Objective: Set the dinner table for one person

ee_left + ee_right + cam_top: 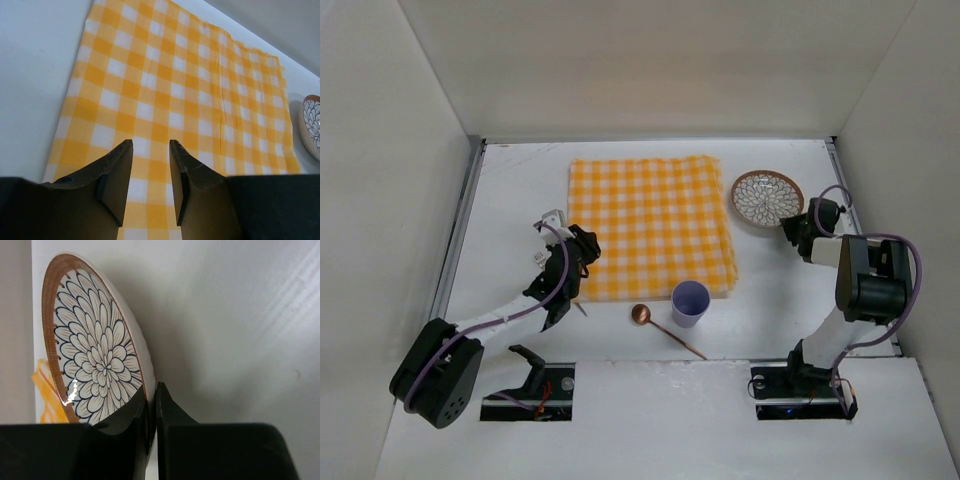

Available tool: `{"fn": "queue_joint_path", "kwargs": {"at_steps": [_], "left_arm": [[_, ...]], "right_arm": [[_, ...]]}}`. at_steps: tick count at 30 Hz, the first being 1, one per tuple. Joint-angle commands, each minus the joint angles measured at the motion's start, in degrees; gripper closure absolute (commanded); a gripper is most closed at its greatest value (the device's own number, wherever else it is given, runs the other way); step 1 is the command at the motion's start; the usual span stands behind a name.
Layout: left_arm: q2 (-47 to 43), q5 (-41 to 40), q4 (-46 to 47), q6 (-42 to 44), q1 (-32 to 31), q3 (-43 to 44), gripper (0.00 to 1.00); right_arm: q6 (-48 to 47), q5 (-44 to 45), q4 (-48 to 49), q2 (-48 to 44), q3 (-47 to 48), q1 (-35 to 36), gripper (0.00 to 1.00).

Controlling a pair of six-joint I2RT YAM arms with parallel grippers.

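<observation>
The white dinner table point(515, 195) carries a yellow-and-white checked cloth point(650, 225) at its middle. A flower-patterned plate with a brown rim point(767, 197) sits just right of the cloth's far right corner. My right gripper point(793, 228) is shut on the plate's near right rim; in the right wrist view the jaws point(152, 390) pinch the plate point(95, 350) at its edge. My left gripper point(588, 250) is open and empty over the cloth's near left part; the left wrist view shows its fingers point(151, 146) apart above the cloth point(175, 80).
A pale purple cup point(690, 303) stands off the cloth's near right corner. A copper spoon point(665, 327) lies just left of and in front of the cup. White walls enclose the table on the left, back and right.
</observation>
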Motion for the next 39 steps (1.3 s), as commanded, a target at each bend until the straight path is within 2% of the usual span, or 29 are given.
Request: {"fn": "queue_joint_path", "kwargs": {"at_steps": [1,4,7,11,14,20,27,32,39], "left_arm": [[0.0,-0.1,3.5,-0.4,0.4,-0.6,0.67],[-0.1,-0.2,3.5,-0.4,0.6,-0.7,0.67],[0.1,-0.1,3.9,-0.4,0.4,-0.7,0.66],[0.7,-0.1,4.7,-0.5,0.5,-0.8,0.66],[0.8,-0.1,4.8,-0.8,0.7,-1.2,0.66],[-0.2,-0.7,4.9,-1.3,1.6,-1.9,0.65],[-1.2,-0.8,4.9,-1.7,2.0,-2.6,0.65],[-1.4,-1.4,4.9,-1.8,2.4,-2.7,0.65],[-0.8,-1.1,4.9,-2.0,2.3,-2.5,0.65]], "right_arm": [[6.9,-6.5,13.4,-4.2,-3.2,-1.8,0.94],[8.5,-9.0,16.2,-8.5,-3.0,-1.8,0.94],[4.5,-9.1,12.6,-14.0,-0.3,-0.7,0.93],[-0.6,-7.4,6.5,-19.3,3.3,5.6,0.93],[-2.8,-7.1,5.0,-19.9,5.3,11.6,0.93],[-3.9,-8.1,4.2,-14.8,9.9,24.8,0.93],[-6.4,-11.4,1.9,-6.8,17.4,34.7,0.92],[-7.7,-13.2,0.0,-1.9,19.4,38.1,0.92],[-8.2,-13.9,-0.6,2.1,20.0,38.7,0.92]]}}
